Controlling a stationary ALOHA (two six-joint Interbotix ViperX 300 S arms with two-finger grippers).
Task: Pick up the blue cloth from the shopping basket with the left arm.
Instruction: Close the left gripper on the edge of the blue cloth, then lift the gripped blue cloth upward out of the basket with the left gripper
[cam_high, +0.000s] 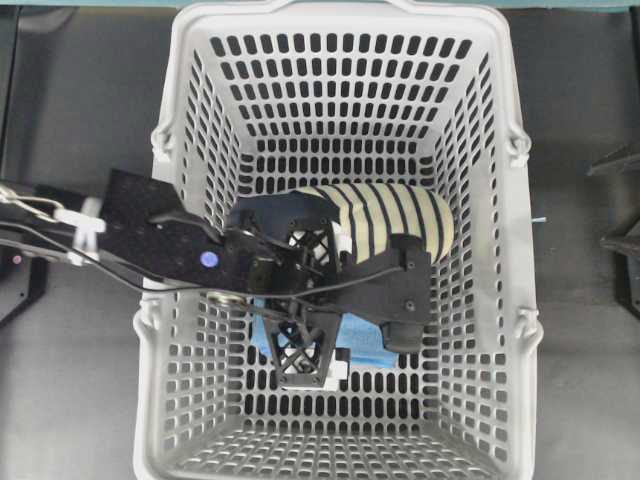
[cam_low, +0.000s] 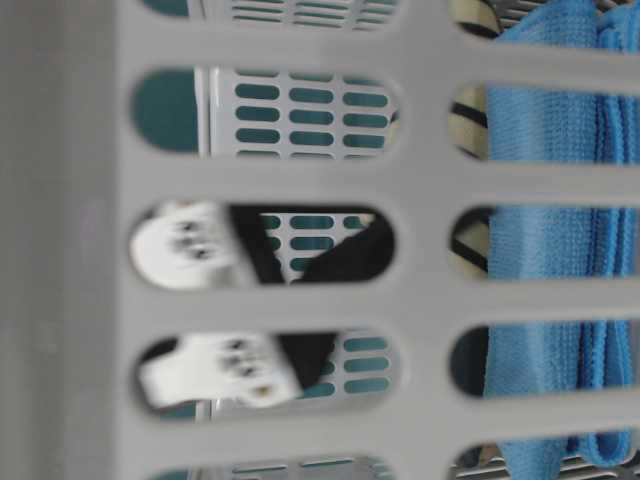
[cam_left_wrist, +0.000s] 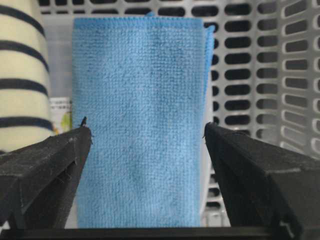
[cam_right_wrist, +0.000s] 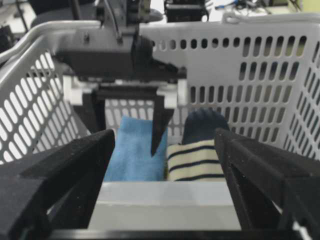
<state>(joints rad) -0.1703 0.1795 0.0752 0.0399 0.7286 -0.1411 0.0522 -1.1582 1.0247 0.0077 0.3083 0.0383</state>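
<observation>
The blue cloth (cam_left_wrist: 140, 90) lies folded flat on the floor of the shopping basket (cam_high: 520, 250), beside the striped slipper (cam_high: 400, 215). My left arm (cam_high: 190, 255) reaches in over the basket's left wall. My left gripper (cam_left_wrist: 147, 130) hangs open straight above the cloth, one fingertip near each long edge, with nothing held. From the right wrist view the cloth (cam_right_wrist: 132, 150) shows under the left gripper (cam_right_wrist: 127, 130), whose tips stand slightly above it. My right gripper (cam_right_wrist: 162, 145) is open and empty outside the basket, behind its rim (cam_right_wrist: 165, 200).
The navy and cream slipper (cam_right_wrist: 197, 155) lies against the cloth's side, close to one left finger. Slotted basket walls (cam_left_wrist: 280, 75) close in on all sides. The table-level view looks through a wall slot at the cloth (cam_low: 540, 250).
</observation>
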